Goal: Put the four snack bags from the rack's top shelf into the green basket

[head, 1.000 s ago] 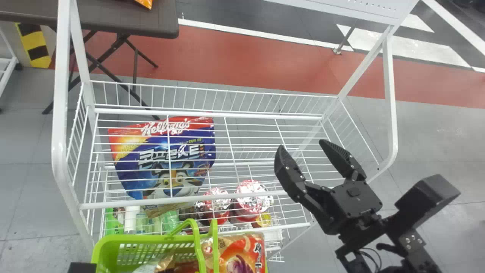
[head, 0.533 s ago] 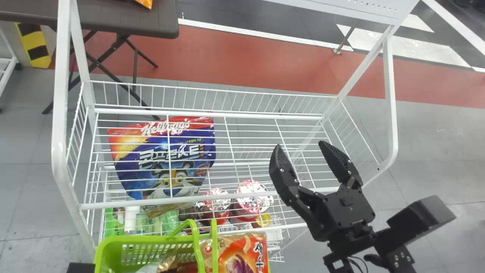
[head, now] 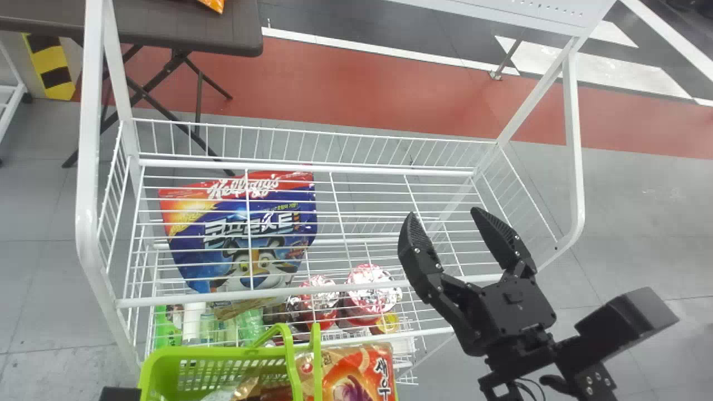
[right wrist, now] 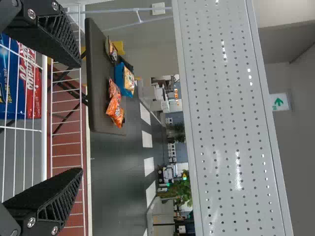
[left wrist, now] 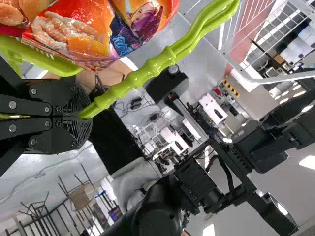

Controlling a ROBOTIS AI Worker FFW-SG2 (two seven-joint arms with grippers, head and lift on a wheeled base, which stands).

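Over the front right part of the rack's wire shelf [head: 384, 197], my right gripper [head: 443, 216] is open with nothing held. In the right wrist view, this right gripper [right wrist: 78, 117] has its two fingers wide apart. The green basket [head: 223, 352] is at the bottom edge, in front of the rack, with a red-orange snack bag [head: 362, 373] and other bags in it. My left gripper [left wrist: 83, 117] is shut on the basket's green handle [left wrist: 147, 70], beside orange-red bags [left wrist: 74, 29]. A black part of the left arm [head: 120, 394] shows at bottom left.
Beneath the shelf's wires lie a blue cereal bag [head: 245, 234], two red-and-white lidded tubs [head: 370, 289] and bottles [head: 193, 323]. White posts [head: 89, 167] frame the rack. A dark table [right wrist: 98, 103] behind carries several bags. A perforated white panel [right wrist: 226, 123] stands above.
Compared with one second ago, my right gripper has shifted a little left and its arm lower. The green basket has moved slightly right. The shelf and the cereal bag have not moved.
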